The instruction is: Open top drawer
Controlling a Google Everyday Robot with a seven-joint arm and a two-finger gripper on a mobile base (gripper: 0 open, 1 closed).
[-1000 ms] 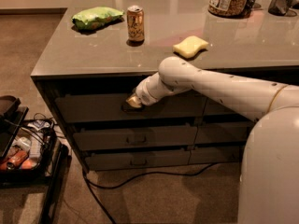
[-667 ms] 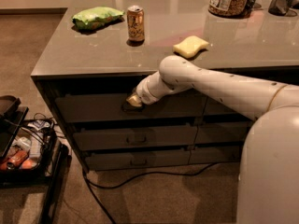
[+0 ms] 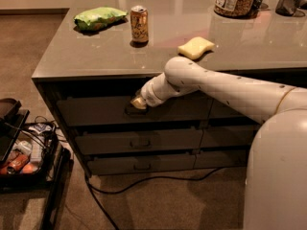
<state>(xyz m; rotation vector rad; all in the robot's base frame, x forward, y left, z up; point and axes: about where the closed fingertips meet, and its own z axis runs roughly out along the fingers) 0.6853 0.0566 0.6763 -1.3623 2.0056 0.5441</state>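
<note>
The gripper (image 3: pixel 138 103) sits mid-front on the dark grey-brown top drawer (image 3: pixel 91 110); its grip, cannot tell. A gold can (image 3: pixel 139 24) stands at twelve o'clock.

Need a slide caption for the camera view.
Robot gripper at the top drawer front, below a counter holding a can and sponge.

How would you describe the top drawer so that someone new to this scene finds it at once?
Start at the grey counter; three drawers stack on its front. The top drawer sits right under the slab, with the pincer at its middle. It is taller than the two drawers below.
</note>
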